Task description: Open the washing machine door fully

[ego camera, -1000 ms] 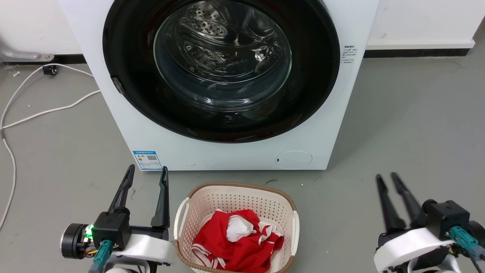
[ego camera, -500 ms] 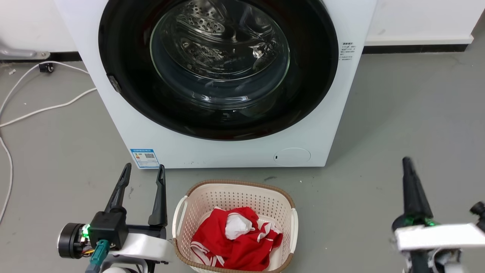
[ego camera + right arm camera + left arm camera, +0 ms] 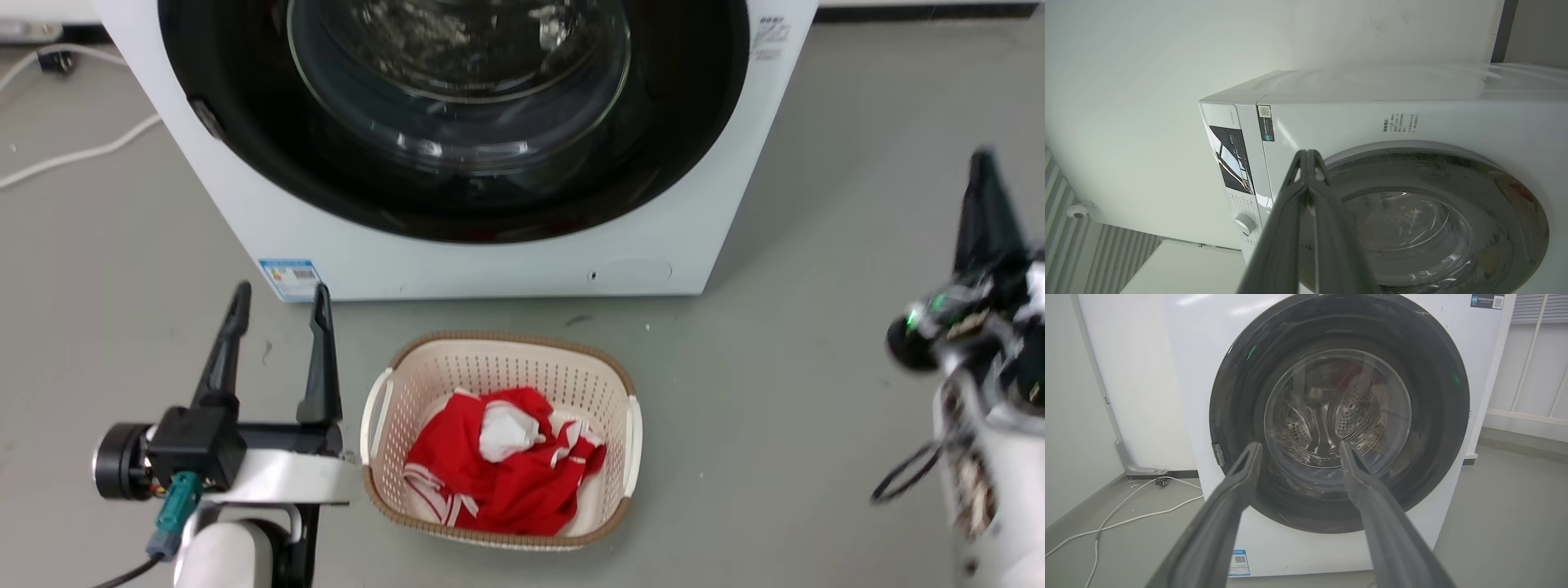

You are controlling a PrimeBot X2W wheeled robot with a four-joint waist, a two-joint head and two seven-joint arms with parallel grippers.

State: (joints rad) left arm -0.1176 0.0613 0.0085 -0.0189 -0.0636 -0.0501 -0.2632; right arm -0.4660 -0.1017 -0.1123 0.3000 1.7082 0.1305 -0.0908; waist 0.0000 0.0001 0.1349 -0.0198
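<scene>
door: we see the washing machine door (image 3: pixel 678 122) closed flush on the machine front, ahead of us | left gripper (image 3: pixel 282 287): fingers spread, empty, just beside the laundry basket (image 3: pixel 506 336) | right gripper (image 3: pixel 1307 154): fingers pressed together, empty, off the door

Left gripper (image 3: pixel 279 296) is held low at the left of the head view, fingers pointed forward and spread wide apart. The same wide spread is seen in the left wrist view, fingers (image 3: pixel 1229 506) well apart. White left bracket (image 3: pixel 269 478) is laid crosswise behind it. Right gripper (image 3: pixel 986 208) is raised at the right edge, blurred, pointed forward. In the right wrist view its fingers (image 3: pixel 1286 228) are pressed together, tips touching, wrist rolled sideways.
</scene>
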